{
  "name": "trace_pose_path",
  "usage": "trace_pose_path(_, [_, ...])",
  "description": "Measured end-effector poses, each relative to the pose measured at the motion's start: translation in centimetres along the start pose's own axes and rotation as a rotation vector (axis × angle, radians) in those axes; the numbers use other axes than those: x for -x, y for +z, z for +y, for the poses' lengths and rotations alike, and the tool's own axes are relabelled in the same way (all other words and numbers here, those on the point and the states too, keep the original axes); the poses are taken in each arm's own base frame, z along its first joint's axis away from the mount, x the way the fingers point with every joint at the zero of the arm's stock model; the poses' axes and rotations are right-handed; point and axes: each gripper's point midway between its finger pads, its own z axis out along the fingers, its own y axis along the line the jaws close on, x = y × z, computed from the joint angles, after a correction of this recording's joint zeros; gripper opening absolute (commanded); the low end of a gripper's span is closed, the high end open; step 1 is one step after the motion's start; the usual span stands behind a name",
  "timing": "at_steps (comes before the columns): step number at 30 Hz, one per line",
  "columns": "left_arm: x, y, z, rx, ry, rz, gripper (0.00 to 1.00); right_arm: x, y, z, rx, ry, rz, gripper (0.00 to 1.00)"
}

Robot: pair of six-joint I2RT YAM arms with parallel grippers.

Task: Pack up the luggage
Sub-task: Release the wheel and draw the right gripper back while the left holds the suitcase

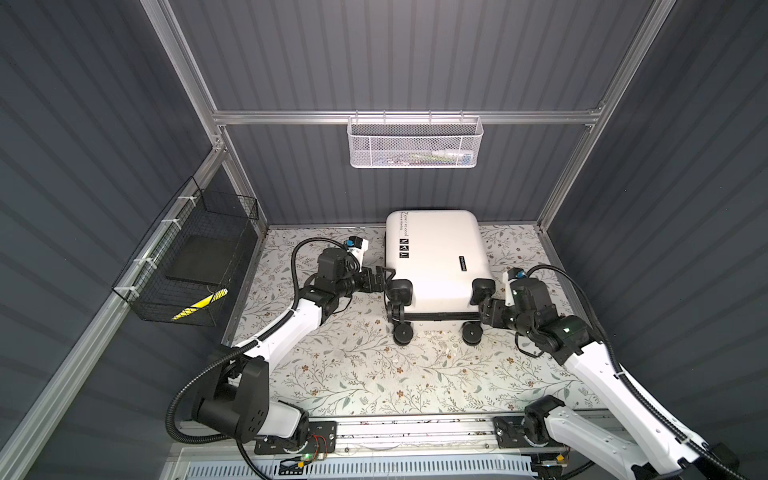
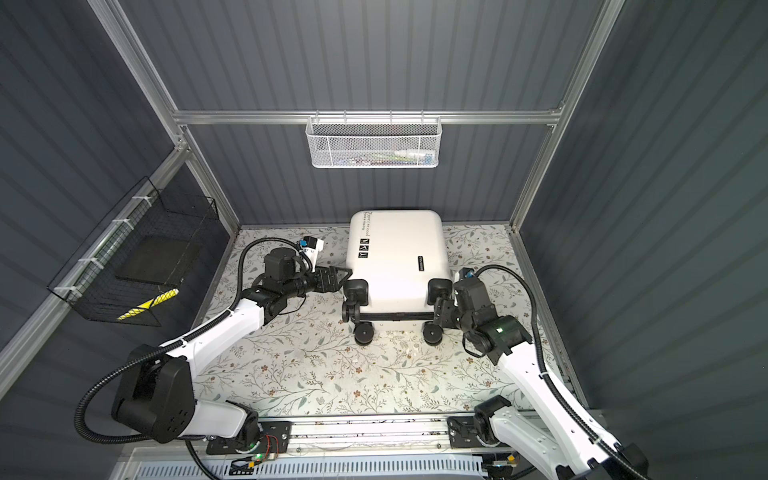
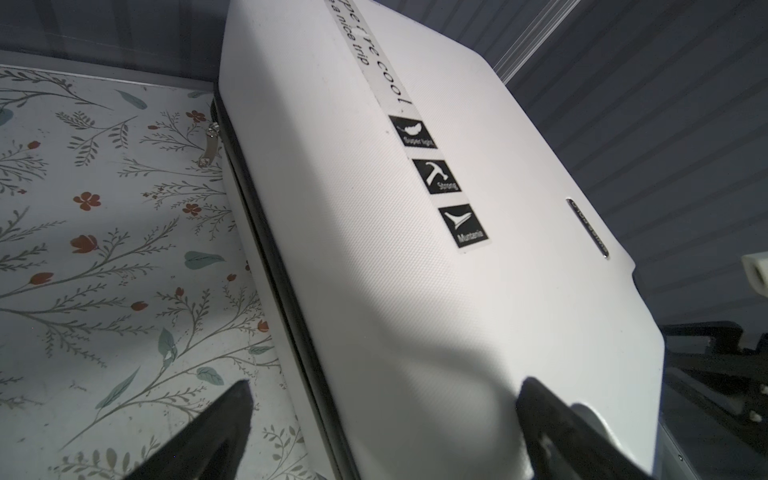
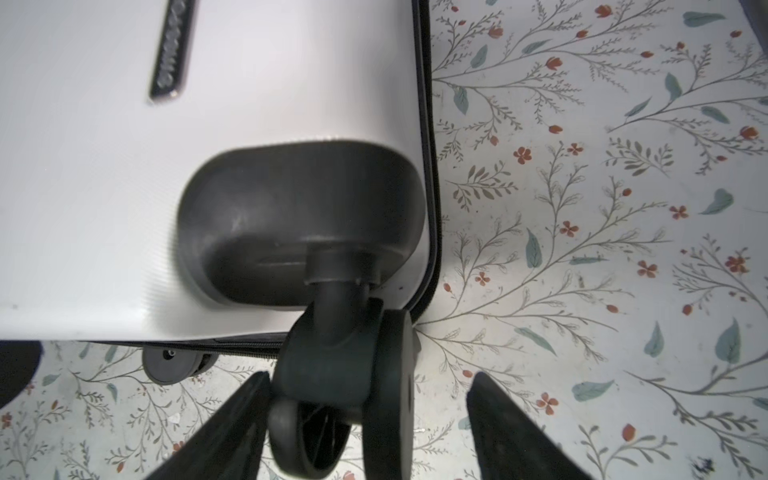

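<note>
The left fingers (image 3: 224,428) gape, released, at the near-left corner of the closed white suitcase (image 1: 436,257), which lies flat on the bench (image 1: 353,374), long axis running toward the back wall (image 1: 415,62). The right fingers (image 4: 232,428) stand spread, loosely bracketing its near-right spinner wheel (image 4: 386,395).

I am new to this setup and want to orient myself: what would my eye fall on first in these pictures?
A closed white suitcase lies flat at the back centre of the floral table, wheels toward the robot. The left pincer stands open at its left edge, and the right pincer is open around its near right wheel.
</note>
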Motion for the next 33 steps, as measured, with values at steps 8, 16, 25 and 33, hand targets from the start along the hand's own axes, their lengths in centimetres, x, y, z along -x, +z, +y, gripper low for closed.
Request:
trace_pose_path(8, [0.1,0.1,0.0,-0.006,-0.001,-0.002,1.00,2.5,-2.6,-2.7,-0.010,0.120,-0.096,0.78])
trace_pose_path(16, [0.1,0.1,-0.1,-0.010,0.000,-0.001,1.00,1.0,-0.1,-9.0,-0.099,0.395,-0.056,0.77])
trace_pose_path(25, [0.4,0.1,-0.7,-0.042,0.013,-0.018,1.00,-1.8,5.4,-9.9,0.037,0.592,0.099,0.73])
trace_pose_path(33, [0.6,-0.1,-1.8,-0.103,0.028,-0.030,1.00,-4.0,9.1,-9.5,0.120,0.661,0.192,0.59])
